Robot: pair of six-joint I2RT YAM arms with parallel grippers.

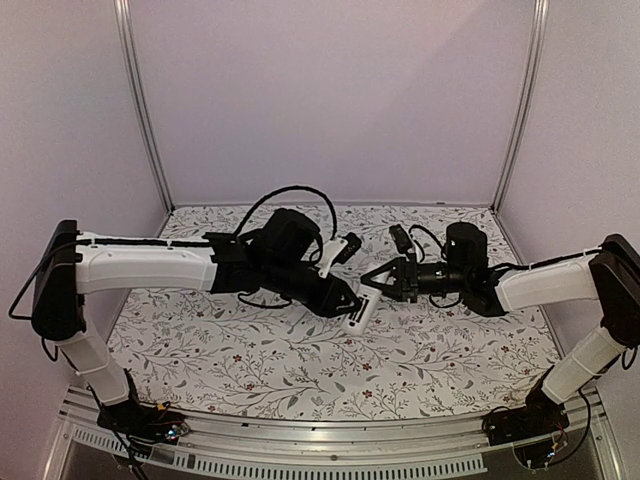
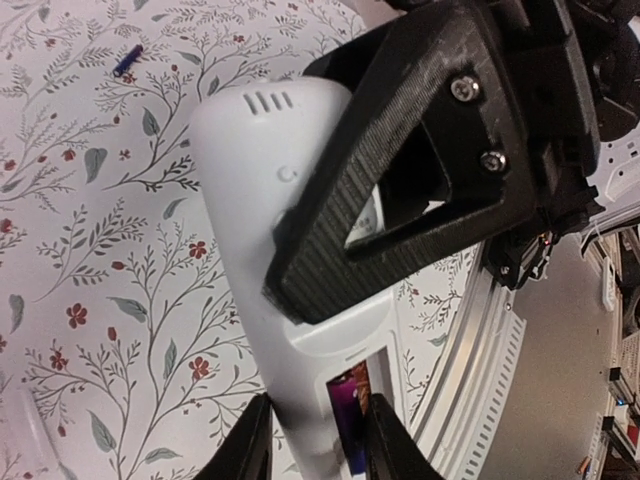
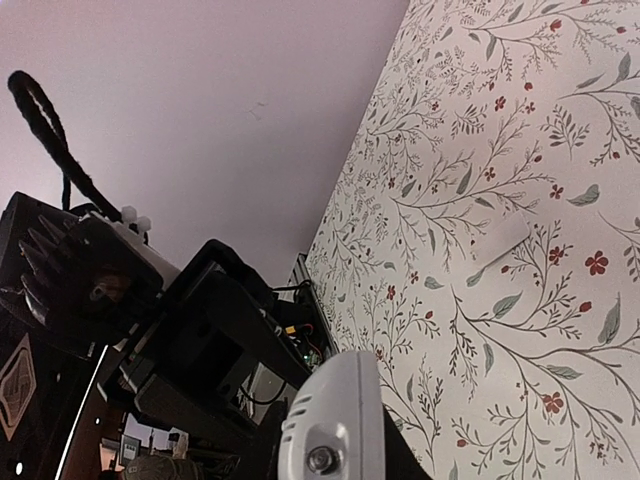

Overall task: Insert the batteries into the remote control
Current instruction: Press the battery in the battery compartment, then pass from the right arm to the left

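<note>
The white remote control (image 1: 360, 313) is held above the floral table between both grippers. My left gripper (image 1: 347, 300) is opening at its lower end; in the left wrist view (image 2: 315, 445) its jaws are at the sides of the remote (image 2: 250, 180) beside the open battery bay. A purple battery (image 2: 346, 412) lies in that bay. My right gripper (image 1: 373, 283) is shut on the remote's other end; its black finger (image 2: 400, 170) crosses the remote's back. The right wrist view shows the remote's rounded tip (image 3: 335, 415) between the right gripper's (image 3: 335, 445) jaws. A second small dark battery (image 2: 127, 60) lies on the table.
A flat white rectangular piece (image 3: 497, 242), perhaps the battery cover, lies on the floral tablecloth (image 1: 250, 350). White walls enclose the back and sides. The aluminium rail (image 1: 330, 440) runs along the near edge, with both arm bases on it.
</note>
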